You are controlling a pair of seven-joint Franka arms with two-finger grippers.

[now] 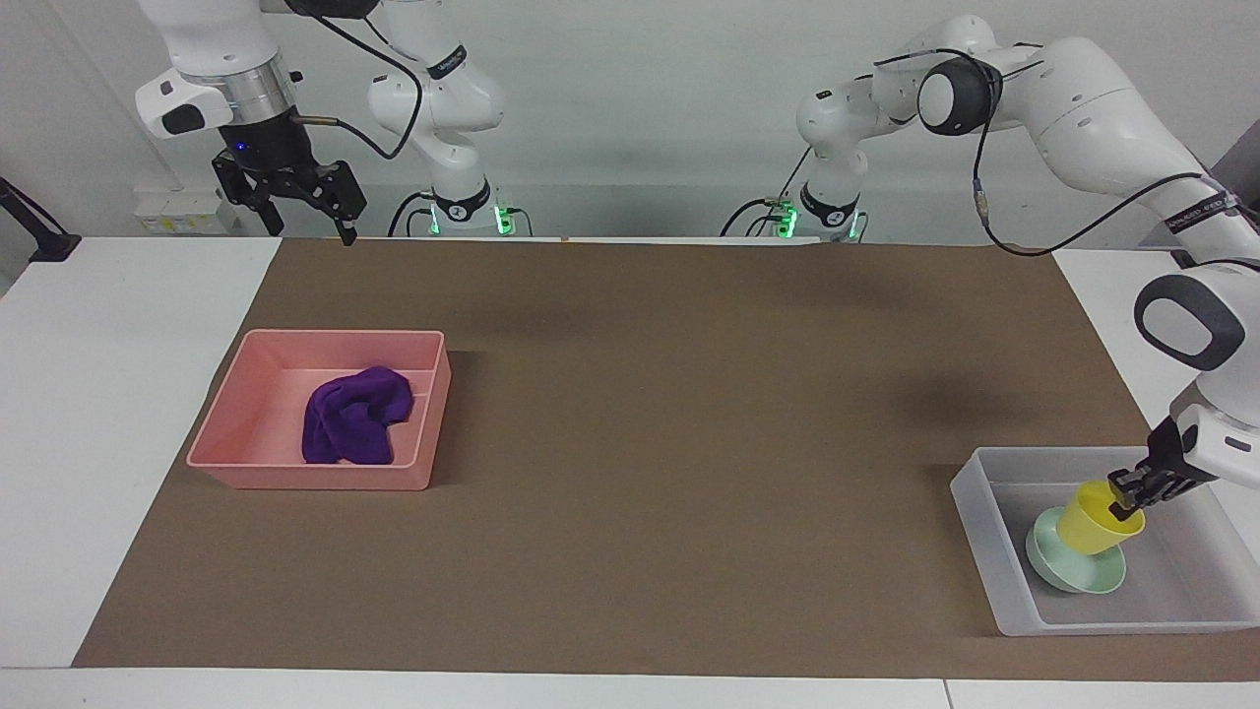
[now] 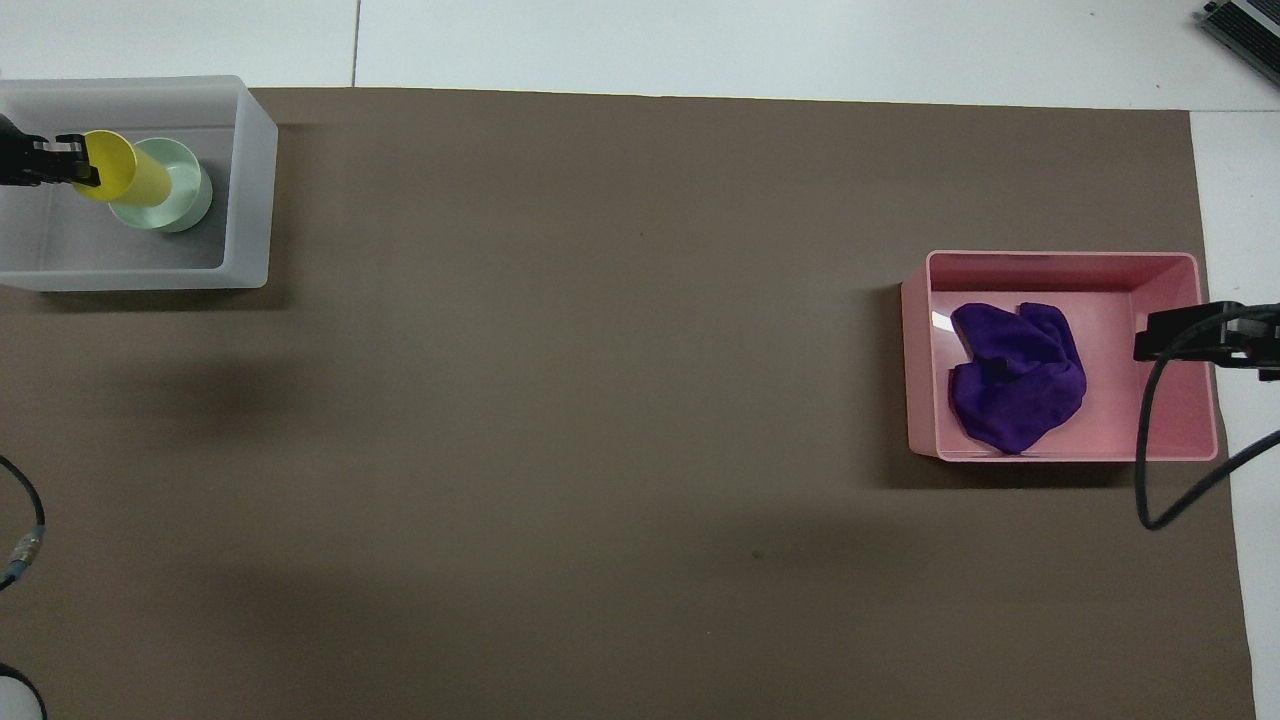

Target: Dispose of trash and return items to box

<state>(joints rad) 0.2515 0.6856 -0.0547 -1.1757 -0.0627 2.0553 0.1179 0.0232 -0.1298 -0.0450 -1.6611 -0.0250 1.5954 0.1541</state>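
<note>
Toward the lower right of the facing view, the left hand [image 1: 1125, 497] pinches the rim of the yellow cup [image 1: 1095, 519], which sits tilted with its base down in the mint-green bowl [image 1: 1071, 568], both inside the translucent box [image 1: 986, 537]. Seen from overhead, the same group lies at the upper left of the frame, the cup [image 2: 122, 170] overlapping the bowl [image 2: 178, 188] within the box [image 2: 252, 180]. At the middle left of the facing view, the purple cloth [image 1: 354, 415] lies heaped in the pink tray [image 1: 258, 379]. So the disposal looks done and the bowl is home; what seems left is letting go of the cup and lifting the arm clear. The right hand [image 1: 303, 209] waits high at the upper left of the facing view, fingers spread, holding nothing, over the edge of the tabletop [image 1: 118, 374].
</note>
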